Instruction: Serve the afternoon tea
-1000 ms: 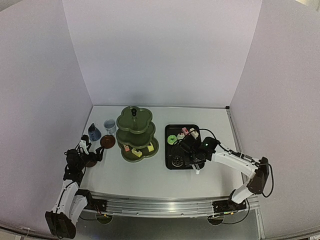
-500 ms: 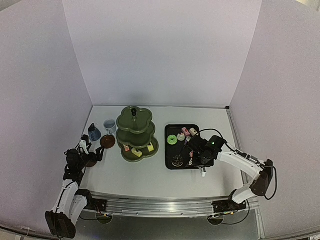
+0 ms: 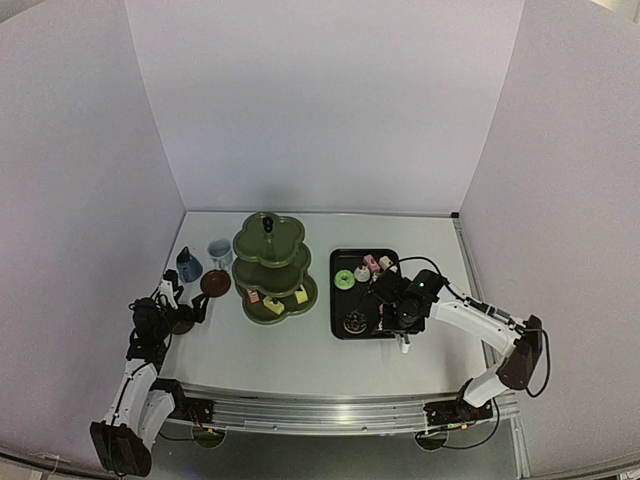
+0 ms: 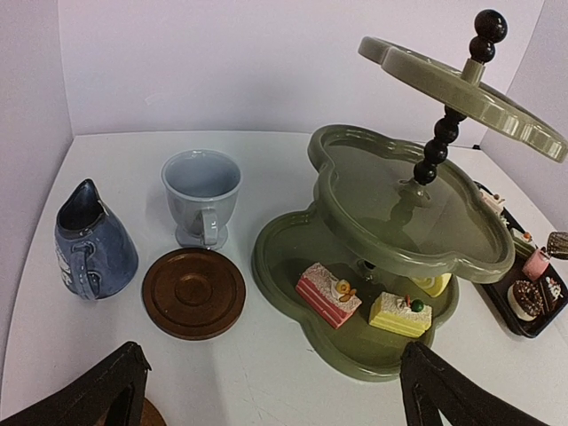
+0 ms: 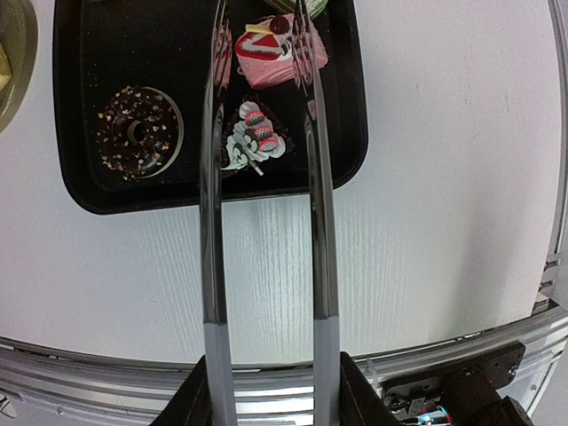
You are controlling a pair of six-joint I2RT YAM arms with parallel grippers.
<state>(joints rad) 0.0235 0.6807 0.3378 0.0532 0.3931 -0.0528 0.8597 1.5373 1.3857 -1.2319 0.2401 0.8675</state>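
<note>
R gripper [image 5: 271, 390] jaws part-closed, clamped on the handle end of the tongs [image 5: 211, 222]. Tong blades stand apart, nothing pinched btwn them as far as I can see. L gripper [image 4: 271, 395] jaws spread fully wide, holding nothing, just over the near saucer [image 4: 133, 419].

Risks: blades are long & springy, so an off-centre squeeze could crush the strawberry cake [image 5: 253, 140] or flick it off the black tray [image 5: 75, 53]. The pink cake [image 5: 266, 49] lies by the tips too, so the wrong one might get nipped. Tip height over the tray: can't tell. Chocolate ring [image 5: 138, 131] sits left of the blades, apart. Carry to the stand [image 3: 270, 265] is short, but a loose pinch = dropped cake.

Pose: R arm reaches fwd & inward, wrist over the tray's near side. L arm is folded low at the table's left edge. Beyond it: second saucer [image 4: 193, 293], dark-blue jug [image 4: 91, 244], pale cup [image 4: 201, 191].
</note>
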